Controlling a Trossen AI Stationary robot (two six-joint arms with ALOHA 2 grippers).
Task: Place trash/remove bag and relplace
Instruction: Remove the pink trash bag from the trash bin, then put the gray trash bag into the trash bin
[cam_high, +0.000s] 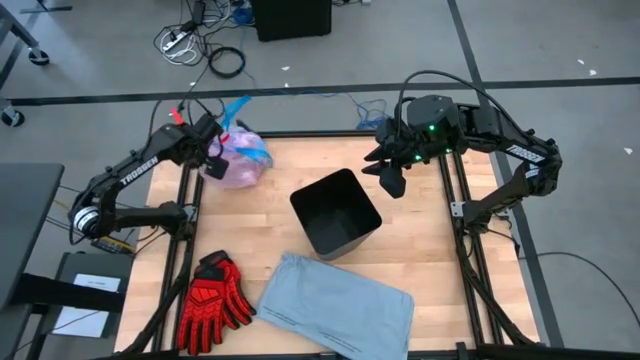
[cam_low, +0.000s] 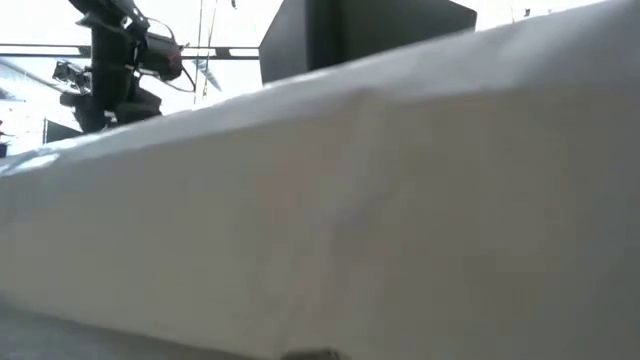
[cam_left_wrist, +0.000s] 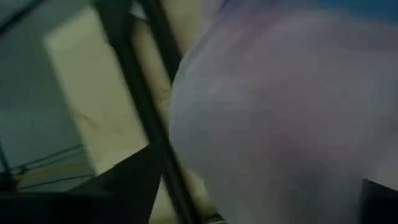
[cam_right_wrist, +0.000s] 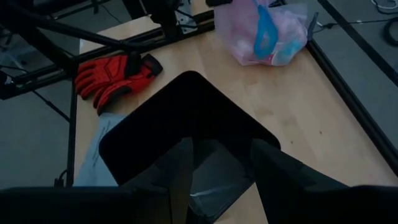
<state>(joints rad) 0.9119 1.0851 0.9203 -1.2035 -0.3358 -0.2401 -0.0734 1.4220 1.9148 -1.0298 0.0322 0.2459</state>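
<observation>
Left gripper (cam_high: 213, 150) presses against the pink bag (cam_high: 240, 158) at the table's (cam_high: 430, 260) far corner, finger state unclear; right gripper (cam_high: 388, 172) hovers spread beside the black bin (cam_high: 335, 212).

White letters reading TROSSEN run along the left arm (cam_high: 143, 166). Nothing else can be read.
</observation>
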